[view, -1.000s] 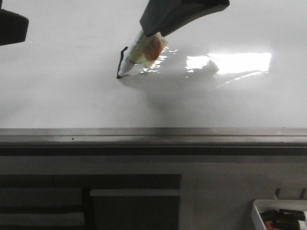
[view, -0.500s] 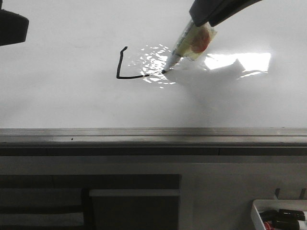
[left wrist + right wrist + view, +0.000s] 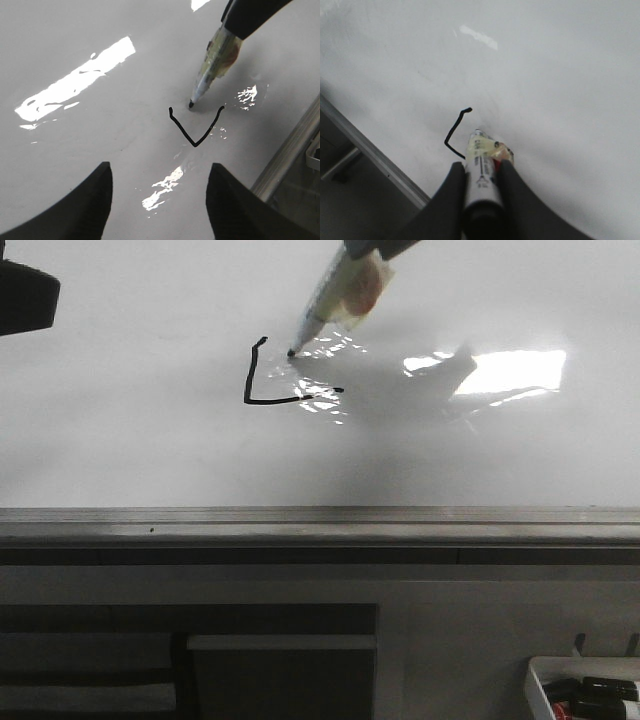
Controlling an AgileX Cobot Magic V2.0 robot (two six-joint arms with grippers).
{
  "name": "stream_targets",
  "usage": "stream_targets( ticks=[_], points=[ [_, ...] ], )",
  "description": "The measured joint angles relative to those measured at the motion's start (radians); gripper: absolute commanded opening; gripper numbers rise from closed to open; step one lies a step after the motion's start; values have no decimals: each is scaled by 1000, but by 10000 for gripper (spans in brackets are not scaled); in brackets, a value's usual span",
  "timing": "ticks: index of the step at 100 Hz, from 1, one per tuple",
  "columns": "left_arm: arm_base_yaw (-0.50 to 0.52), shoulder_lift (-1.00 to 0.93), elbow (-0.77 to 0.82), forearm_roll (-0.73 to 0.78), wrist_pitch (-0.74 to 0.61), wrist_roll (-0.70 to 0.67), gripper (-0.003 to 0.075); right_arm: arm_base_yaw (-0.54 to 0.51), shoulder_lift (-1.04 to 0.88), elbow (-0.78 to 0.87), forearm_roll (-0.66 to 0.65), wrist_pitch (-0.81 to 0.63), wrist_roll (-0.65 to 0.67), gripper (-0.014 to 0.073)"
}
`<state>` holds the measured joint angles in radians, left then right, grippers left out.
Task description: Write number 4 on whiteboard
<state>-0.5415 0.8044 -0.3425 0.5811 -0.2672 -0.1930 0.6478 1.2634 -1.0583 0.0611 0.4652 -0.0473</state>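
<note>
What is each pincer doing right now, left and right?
Left pincer: open, holding nothing, above the whiteboard.
Right pincer: closed on the marker, tip near the unfinished 4.

A: Non-task items?
B: White tray (image 3: 536, 676), front view, well below the grey rail (image 3: 320, 524), toward its right end. Dark markers (image 3: 592, 698) lie in it, one showing red.
A: Others?
B: Dark cabinet panel (image 3: 283, 680) under the rail, left of the tray.
</note>
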Motion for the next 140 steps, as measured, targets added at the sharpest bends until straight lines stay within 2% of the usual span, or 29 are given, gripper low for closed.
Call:
stream_targets(
  ticks=[45, 60, 80, 99, 131, 136, 140],
  points=[
    [0, 0, 0, 2, -2, 0, 387, 23, 1, 111, 96, 35, 0, -62],
    [-12, 20, 0, 2, -81, -2, 387, 69, -6, 78, 86, 68, -35, -62],
    [-82, 173, 0, 31, -205, -2, 387, 142, -12, 8, 86, 137, -84, -62],
    [-91, 336, 0, 45, -331, -2, 385, 149, -16, 0, 86, 178, -91, -62],
    [-91, 493, -50, 55, -407, -2, 383, 200, -17, 0, 76, 190, -92, -62],
    [-91, 499, -52, 58, -414, -2, 363, 202, -17, 0, 76, 189, -92, -62],
    [-91, 501, -54, 65, -414, -2, 317, 202, -17, 0, 76, 189, -92, -62]
  ],
)
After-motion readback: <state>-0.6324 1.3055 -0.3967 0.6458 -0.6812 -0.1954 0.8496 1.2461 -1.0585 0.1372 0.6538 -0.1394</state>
